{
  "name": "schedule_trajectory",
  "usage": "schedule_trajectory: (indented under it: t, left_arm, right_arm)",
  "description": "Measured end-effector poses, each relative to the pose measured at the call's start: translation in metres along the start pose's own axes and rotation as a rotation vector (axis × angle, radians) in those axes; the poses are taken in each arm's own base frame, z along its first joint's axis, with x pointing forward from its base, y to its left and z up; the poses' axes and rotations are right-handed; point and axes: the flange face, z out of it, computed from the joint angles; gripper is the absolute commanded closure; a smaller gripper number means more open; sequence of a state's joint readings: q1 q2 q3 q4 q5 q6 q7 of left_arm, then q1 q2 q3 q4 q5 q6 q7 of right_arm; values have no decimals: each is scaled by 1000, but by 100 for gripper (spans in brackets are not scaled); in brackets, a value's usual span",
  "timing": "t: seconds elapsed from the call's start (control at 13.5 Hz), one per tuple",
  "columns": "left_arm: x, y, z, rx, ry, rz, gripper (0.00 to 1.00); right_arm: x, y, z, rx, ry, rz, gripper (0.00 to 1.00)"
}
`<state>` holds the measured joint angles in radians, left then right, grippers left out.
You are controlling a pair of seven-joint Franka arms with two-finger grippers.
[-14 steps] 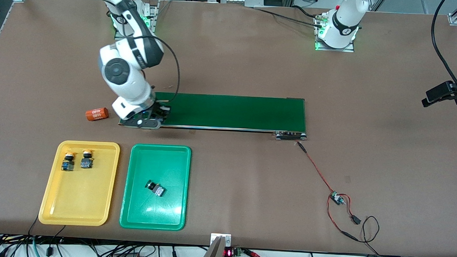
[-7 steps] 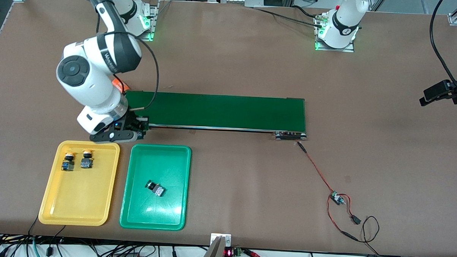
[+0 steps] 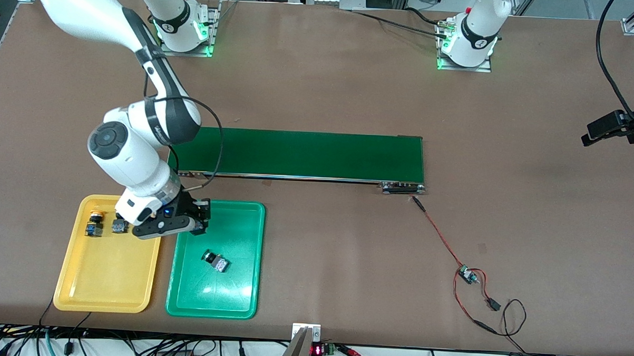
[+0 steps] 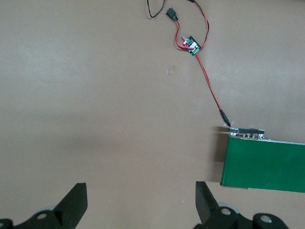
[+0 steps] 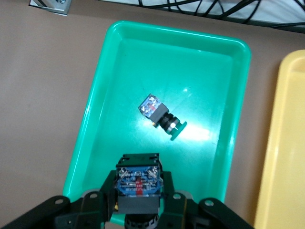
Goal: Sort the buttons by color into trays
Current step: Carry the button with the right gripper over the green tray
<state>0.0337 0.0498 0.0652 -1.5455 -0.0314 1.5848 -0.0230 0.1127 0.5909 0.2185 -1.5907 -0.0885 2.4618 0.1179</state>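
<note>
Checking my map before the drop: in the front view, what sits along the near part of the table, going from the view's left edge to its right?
Yellow tray → green tray with one green button lying in it → small circuit board on red wires.

A long green conveyor belt (image 3: 302, 154) crosses my table; beside it trails a red-wired circuit board (image 3: 469, 276) (lit red).

A robotics lab: bolted arm bases (image 3: 472, 38), a conveyor belt (image 3: 302, 155) and loose wiring (image 3: 471, 278) on a test table (image 3: 532, 206).
</note>
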Motion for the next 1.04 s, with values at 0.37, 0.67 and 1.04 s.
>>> schedule_trajectory:
  t: [0.37,0.67,1.04]
  left_arm:
    - [0,-1,0,0,-1,-1,0]
    - [0,-1,0,0,-1,-1,0]
    - [0,0,0,0,-1,-1,0]
  right_arm:
    - [-11,-46,60,59,96,-51,78]
    - [-18,-53,84,65,122,-61,65]
    - [-21,-47,95,64,149,-55,12]
